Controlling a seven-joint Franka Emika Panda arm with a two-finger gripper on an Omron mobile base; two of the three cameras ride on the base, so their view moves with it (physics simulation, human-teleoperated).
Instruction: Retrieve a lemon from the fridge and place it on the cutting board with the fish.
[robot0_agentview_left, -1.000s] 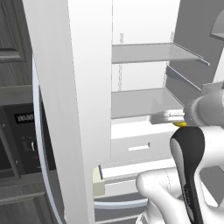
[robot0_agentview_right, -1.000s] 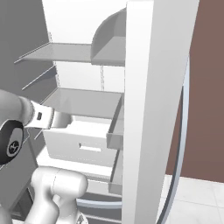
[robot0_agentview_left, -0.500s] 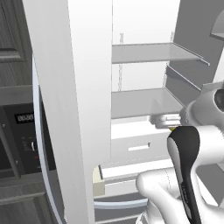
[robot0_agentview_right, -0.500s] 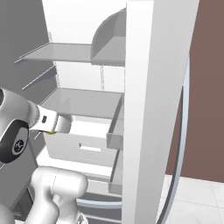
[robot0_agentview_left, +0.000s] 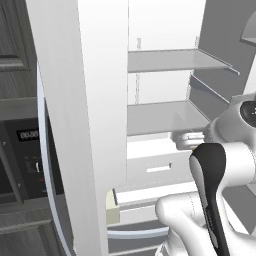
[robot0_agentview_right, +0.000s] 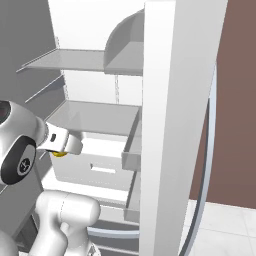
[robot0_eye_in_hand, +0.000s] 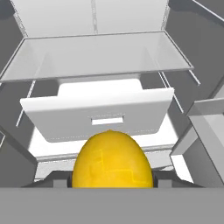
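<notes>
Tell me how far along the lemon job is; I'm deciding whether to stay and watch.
Done: the fridge stands open and the lemon sits between the fingers of the hand, in front of the white drawer. In hand: carrying it, with the hand at the open compartment below the shelf. Left: taking the lemon to the cutting board with the fish and setting it down.

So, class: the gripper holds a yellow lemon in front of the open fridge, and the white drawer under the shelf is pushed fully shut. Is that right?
One thing is wrong: the white drawer is pulled out, as the hand view shows. The gripper does hold the yellow lemon in front of the open fridge.
</notes>
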